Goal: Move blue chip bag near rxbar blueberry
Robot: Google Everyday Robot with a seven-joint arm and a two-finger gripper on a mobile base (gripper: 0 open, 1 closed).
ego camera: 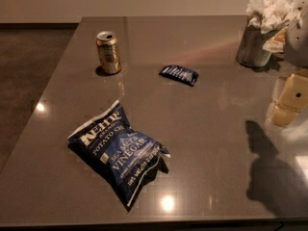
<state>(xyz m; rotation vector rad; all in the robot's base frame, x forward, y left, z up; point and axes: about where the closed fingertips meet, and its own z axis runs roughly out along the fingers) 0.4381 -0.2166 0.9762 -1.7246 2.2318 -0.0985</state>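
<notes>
Front: your blue chip bag (118,150) lies flat near the tabletop (211,124) front edge, left of centre.
Right edge: end effector (290,99), well apart from the bag; you cannot tell how far open.
Middle: open tabletop.
Back: rxbar blueberry (179,74), right of the upright can (108,52).

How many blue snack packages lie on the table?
2. The blue chip bag lies front left; the rxbar blueberry lies farther back, right of the can. The gripper is at the right edge, apart from both. None seems hidden.
</notes>
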